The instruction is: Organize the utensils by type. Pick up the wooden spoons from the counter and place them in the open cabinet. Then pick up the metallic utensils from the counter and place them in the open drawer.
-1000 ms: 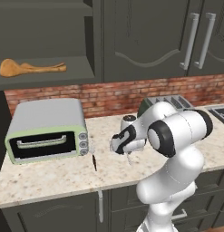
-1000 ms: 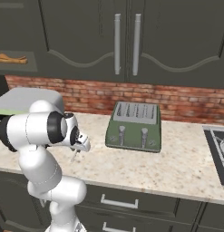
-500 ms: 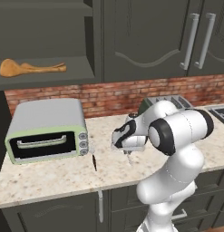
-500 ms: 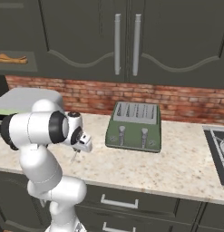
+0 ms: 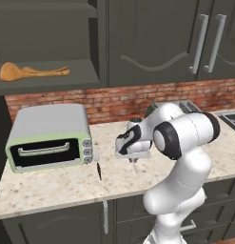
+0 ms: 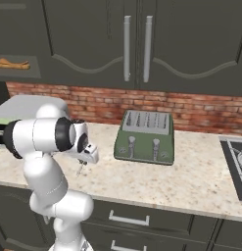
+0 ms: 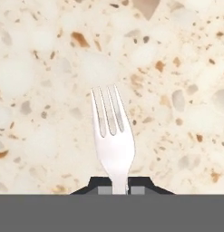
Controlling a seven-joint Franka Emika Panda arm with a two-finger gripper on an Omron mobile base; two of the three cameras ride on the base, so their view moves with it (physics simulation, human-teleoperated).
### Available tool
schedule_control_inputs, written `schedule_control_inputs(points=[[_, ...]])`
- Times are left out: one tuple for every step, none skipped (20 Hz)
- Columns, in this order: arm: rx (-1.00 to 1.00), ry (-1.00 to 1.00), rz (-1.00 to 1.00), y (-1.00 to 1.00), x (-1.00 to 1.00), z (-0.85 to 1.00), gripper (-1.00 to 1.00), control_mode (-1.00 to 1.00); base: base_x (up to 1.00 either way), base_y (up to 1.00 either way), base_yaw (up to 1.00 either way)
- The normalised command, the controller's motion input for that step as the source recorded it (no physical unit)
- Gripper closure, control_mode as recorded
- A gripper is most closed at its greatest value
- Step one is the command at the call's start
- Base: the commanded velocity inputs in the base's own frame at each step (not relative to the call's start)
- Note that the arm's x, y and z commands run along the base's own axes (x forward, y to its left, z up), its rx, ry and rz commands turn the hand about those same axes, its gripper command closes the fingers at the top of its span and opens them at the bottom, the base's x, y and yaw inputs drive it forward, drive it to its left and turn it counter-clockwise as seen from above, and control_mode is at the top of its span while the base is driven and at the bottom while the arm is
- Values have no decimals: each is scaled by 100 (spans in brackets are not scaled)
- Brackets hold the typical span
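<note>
**No readable writing anywhere**

No words, brand names, numbers or signs can be read in any view. The toaster oven (image 5: 47,138) has three plain knobs with no legible markings. The green toaster (image 6: 145,137) has bare levers and a bare front. The cabinet doors (image 6: 137,44) carry no labels.

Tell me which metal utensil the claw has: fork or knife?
The silver fork, pinched by its handle in the claw, tines out. The knife lies on the counter by the toaster oven.

Base views flank the arm from behind, sharing the counter (image 5: 52,183); hand view looks closely down onto it.
</note>
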Motion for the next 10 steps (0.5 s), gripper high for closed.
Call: schedule_control_inputs(points=[[-27,-35,0,11,-3,-100,100,-100,0,0,0],[-27,-33,0,9,0,-100,100,-100,0,0,0],[-26,-32,0,1,-9,-100,100,-100,0,0,0],[-22,-29,0,0,-4,-100,100,-100,0,0,0],[-22,-29,0,0,-7,-100,100,-100,0,0,0],[-20,-32,0,0,-16,-100,100,-100,0,0,0],[-14,-31,0,0,-18,-100,100,-100,0,0,0],[-10,-29,0,0,-21,-96,100,-100,0,0,0],[-6,-32,0,-9,-37,-93,100,-100,0,0,0],[-1,-34,0,-21,-41,-74,100,-100,0,0,0]])
